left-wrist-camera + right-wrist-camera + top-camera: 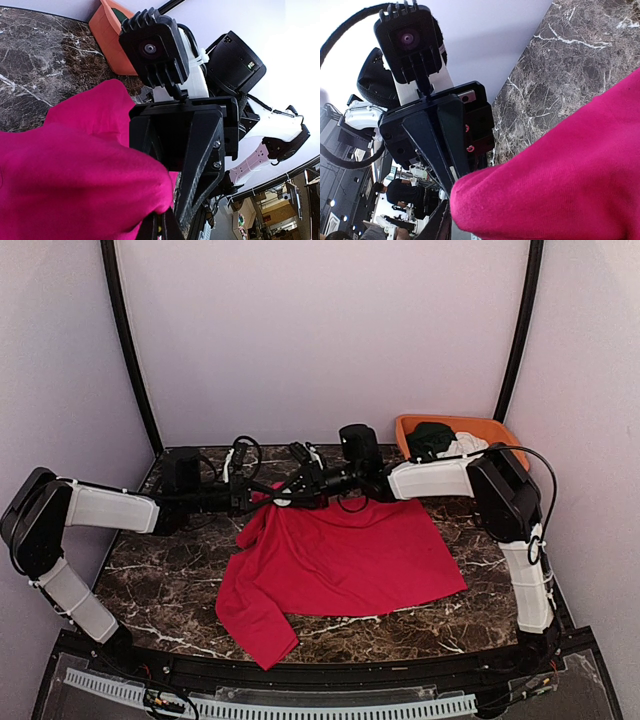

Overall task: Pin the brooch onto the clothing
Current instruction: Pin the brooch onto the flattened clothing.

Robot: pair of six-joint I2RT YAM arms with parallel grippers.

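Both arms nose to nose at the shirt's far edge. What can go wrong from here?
1. The left gripper and right gripper sit almost touching over the red T-shirt; a small misjudged move could knock them together.
2. The cloth is bunched up there and fills both wrist views, so a pin might catch two layers.
3. The white brooch shows between the grippers' fingertips; it could be dropped unnoticed.

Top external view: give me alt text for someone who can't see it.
A red T-shirt lies spread on a dark marble table; the left gripper and right gripper meet at its far edge. An orange bin sits at the far right corner.
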